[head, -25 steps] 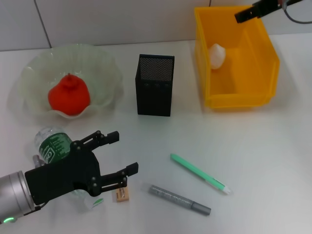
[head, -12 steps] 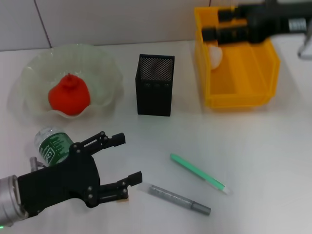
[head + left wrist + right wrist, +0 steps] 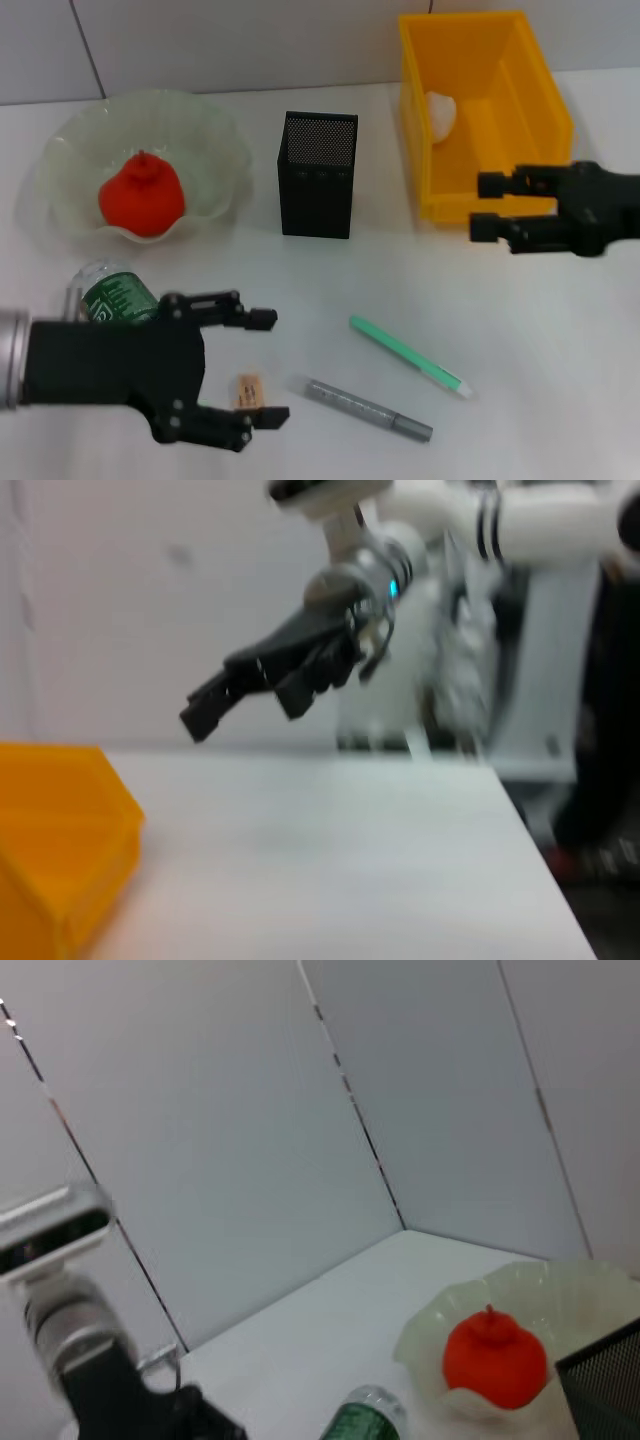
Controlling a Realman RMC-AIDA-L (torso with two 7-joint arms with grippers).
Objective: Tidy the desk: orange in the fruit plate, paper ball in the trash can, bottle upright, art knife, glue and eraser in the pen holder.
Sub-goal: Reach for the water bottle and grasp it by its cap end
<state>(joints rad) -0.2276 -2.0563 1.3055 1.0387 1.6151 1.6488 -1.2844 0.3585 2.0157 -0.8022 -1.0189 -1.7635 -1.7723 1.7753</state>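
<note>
Head view, one orange (image 3: 141, 197), one eraser (image 3: 248, 391), two pens (image 3: 407, 356)

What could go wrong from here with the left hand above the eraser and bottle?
1. The left hand is open well above the eraser; such a small, flat block could slip or get pushed instead of gripped.
2. The bottle sits below the left arm, so a swing might knock it.
3. The grey pen lies just beyond the lower fingertip and could get nudged. The right hand hangs open in front of the trash can.
</note>
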